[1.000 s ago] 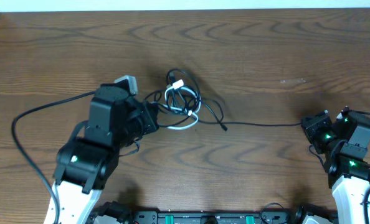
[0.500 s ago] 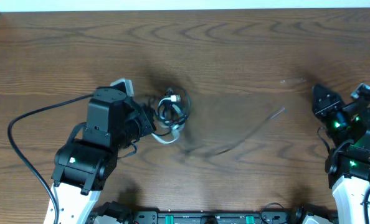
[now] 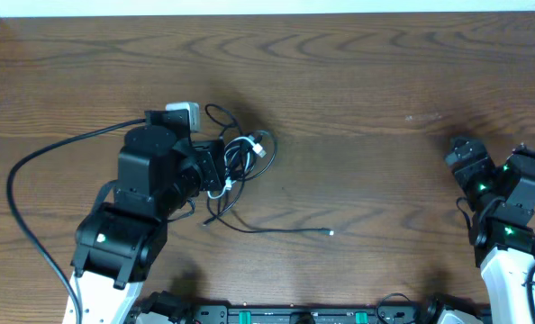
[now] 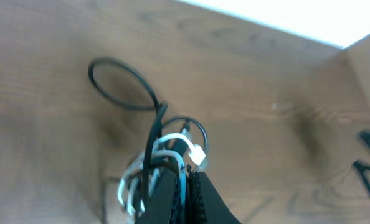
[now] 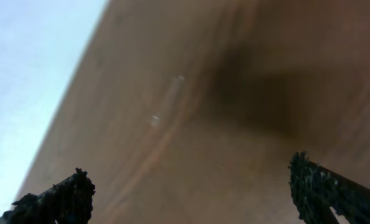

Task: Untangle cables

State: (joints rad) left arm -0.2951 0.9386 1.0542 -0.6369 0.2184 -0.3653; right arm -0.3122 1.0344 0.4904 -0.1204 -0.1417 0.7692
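Observation:
The cables [image 3: 242, 151] form a small knot of thin black cords with one short white cord [image 3: 260, 142] left of the table's middle. My left gripper [image 3: 219, 171] is shut on that knot. In the left wrist view my left gripper [image 4: 188, 186] pinches the white and black strands [image 4: 163, 152], and a black loop [image 4: 119, 84] sticks out beyond it. One black cord trails from the knot to a loose plug end [image 3: 330, 232] lying near the middle. My right gripper [image 3: 459, 153] stands open at the far right with nothing in it; its fingers [image 5: 54, 199] are wide apart over bare wood.
The left arm's thick black cable [image 3: 33, 171] curves across the table's left side. The wooden table [image 3: 367, 81] ends at a pale back edge [image 3: 267, 7]. My right gripper [image 4: 369, 162] shows at the right rim of the left wrist view.
My right gripper has opened and let go of the taut black cord, whose end has sprung back to the left. The left gripper has pulled the knot a little back and left.

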